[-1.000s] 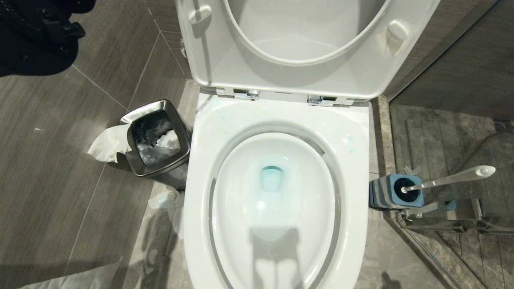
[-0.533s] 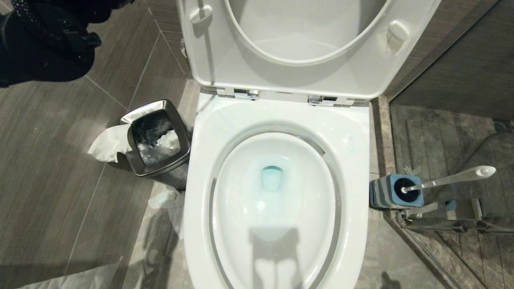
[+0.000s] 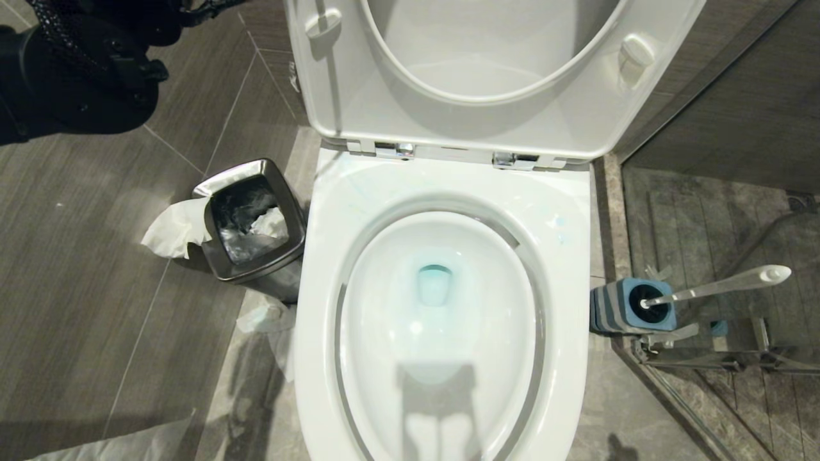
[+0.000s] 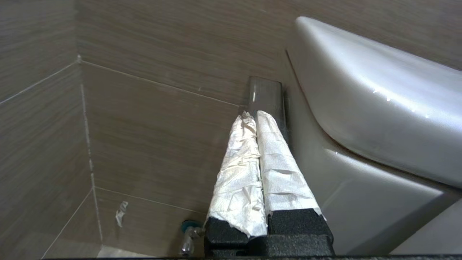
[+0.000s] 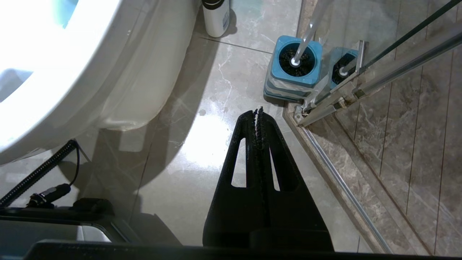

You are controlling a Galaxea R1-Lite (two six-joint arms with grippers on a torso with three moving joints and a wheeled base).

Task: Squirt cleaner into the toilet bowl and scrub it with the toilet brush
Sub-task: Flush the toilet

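1. Far left, the left arm (image 3: pixel 77 70) has come further into the head view over the last second — a small shift up by the wall. The left gripper (image 4: pixel 255 115) has its two tape-wrapped fingers pressed together, holding nothing, next to the toilet's outer side.
2. One steel waste bin (image 3: pixel 250 221) stands just left of the toilet, with one tissue (image 3: pixel 173 227) hanging on its rim.
3. One toilet bowl (image 3: pixel 442 410) lies in the middle, seat and lid raised. The cleaner (image 3: pixel 434 285) already tints the water pale blue, so I judge the squirting done and the flushing next.
4. On the right, one toilet brush (image 3: pixel 721 286) sits untouched in its blue holder (image 3: pixel 631 307) — nothing here has changed.
5. The right gripper (image 5: pixel 259 119) hangs closed and empty above the floor, near the holder.
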